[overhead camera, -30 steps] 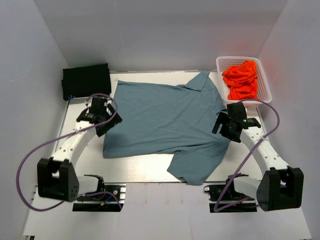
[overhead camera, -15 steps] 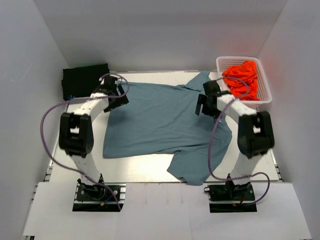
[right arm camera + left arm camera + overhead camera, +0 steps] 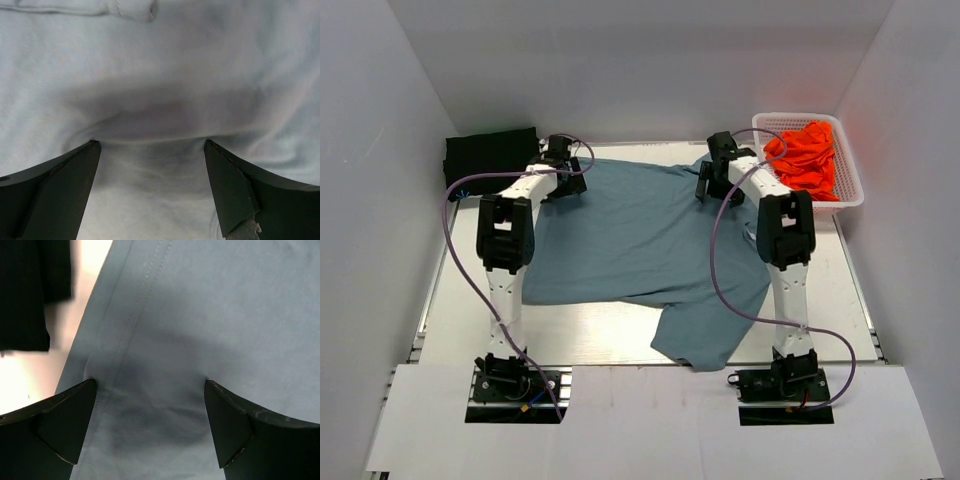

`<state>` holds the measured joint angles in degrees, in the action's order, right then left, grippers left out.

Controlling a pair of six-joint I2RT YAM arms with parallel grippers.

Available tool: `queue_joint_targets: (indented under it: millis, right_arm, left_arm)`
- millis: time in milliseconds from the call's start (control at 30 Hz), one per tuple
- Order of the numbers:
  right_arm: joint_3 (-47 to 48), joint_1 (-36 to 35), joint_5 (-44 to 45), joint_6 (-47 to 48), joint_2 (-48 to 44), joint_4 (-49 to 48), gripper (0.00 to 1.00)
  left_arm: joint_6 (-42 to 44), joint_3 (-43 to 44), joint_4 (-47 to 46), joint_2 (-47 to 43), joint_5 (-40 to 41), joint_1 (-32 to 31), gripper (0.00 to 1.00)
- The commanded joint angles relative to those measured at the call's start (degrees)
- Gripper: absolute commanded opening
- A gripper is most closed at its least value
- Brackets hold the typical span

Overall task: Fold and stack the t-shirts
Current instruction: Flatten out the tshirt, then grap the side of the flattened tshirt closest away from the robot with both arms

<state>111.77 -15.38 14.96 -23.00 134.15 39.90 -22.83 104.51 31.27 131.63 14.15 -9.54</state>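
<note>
**A:** How do the grippers stand?

**B:** The left gripper [image 3: 150, 383] has its jaws spread wide and grips nothing. Both fingertips [image 3: 75, 410] press down on the slate-blue t-shirt [image 3: 640, 240], and the cloth dimples at each tip. A stitched hem [image 3: 120, 315] runs away from just inside one finger. Outside that finger lies bare table [image 3: 30, 370], then a folded black t-shirt [image 3: 22, 290]. The right gripper [image 3: 151, 143] is likewise spread and empty, with its tips on the same shirt. A shallow wrinkle [image 3: 150, 112] is bunched between them, and a rolled edge [image 3: 125, 9] lies just ahead.

**A:** And the shirt as a whole?

**B:** It lies spread flat beneath both grippers, which sit near its far corners. The rest runs back toward the arm bases, with one sleeve reaching the table's near edge. Just outboard of the right gripper, orange-red t-shirts [image 3: 803, 160] lie heaped in a white lattice basket [image 3: 850, 195].

**A:** How will it handle?

**B:** I'd judge it light, thin and limp, with no stiffness to carry a fold. It will probably sag between two pinch points and slide easily on the smooth tabletop. The places to take hold look like the ones under the tips now: the hem on the left, the raised wrinkle on the right. Each pinch should catch both layers, and the two sides should lift evenly so the cloth doesn't skew.
</note>
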Motion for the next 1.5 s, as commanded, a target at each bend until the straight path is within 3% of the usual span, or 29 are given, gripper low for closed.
queue_joint_targets:
  millis: [0, 133, 233, 433, 600, 633, 733, 833, 967, 1133, 1267, 1467]
  right_arm:
    - [8.36, 0.17, -0.37, 2.70, 5.85, 2.90, 0.90]
    - [13.82, 0.52, -1.16, 4.37, 8.59, 2.03, 0.90]
    - [13.05, 0.09, -3.09, 8.85, 5.78, 0.18, 0.90]
    - [5.42, -4.04, -3.37, 18.68, -8.53, -1.14, 0.90]
    - [-10.14, -11.76, -3.45, 17.47, -25.74, -3.95, 0.90]
    - [-16.86, -12.30, -3.88, 15.12, -29.52, -4.47, 0.90]
    - [-23.94, -15.56, -4.68, 11.16, -37.89, -5.27, 0.90]
    - [-36.84, -18.02, -4.94, 6.23, -45.45, -5.36, 0.90]
    - [-48.98, -19.42, -5.91, -2.01, -56.33, -2.30, 0.90]
    - [-61.30, -19.34, -10.11, -8.10, -73.18, -1.49, 0.90]
    - [-67.98, -19.52, -14.16, -11.71, -79.81, -1.23, 0.90]
    - [-70.01, -20.30, -16.45, -12.77, -79.66, 1.67, 0.90]
  left_arm:
    - [0.07, 4.54, 3.80, 3.01, 1.14, 1.10, 0.99]
    - [-1.25, 10.79, 8.19, 6.00, 0.53, 1.10, 0.99]
    - [-1.25, 10.63, 8.81, 3.99, 0.53, 1.10, 0.99]
    - [-1.25, 3.96, 6.61, -12.06, -0.44, 1.10, 0.99]
    - [-5.46, -11.32, 7.40, -27.54, 1.75, 0.58, 0.99]
    - [-7.04, -14.30, 8.45, -30.18, 1.76, 1.18, 0.99]
    - [-16.78, -25.99, 13.44, -40.38, 8.40, 1.81, 0.99]
    - [-22.25, -38.74, 11.90, -49.35, 7.91, 2.42, 0.99]
    - [-33.66, -48.51, 18.90, -52.53, 7.57, 3.56, 0.99]
    - [-38.06, -62.02, 13.83, -56.83, 2.82, 4.09, 0.99]
    - [-41.24, -67.68, 10.22, -60.96, 2.80, 4.61, 0.91]
    - [-43.70, -68.21, 10.83, -62.55, 7.46, 4.62, 0.82]
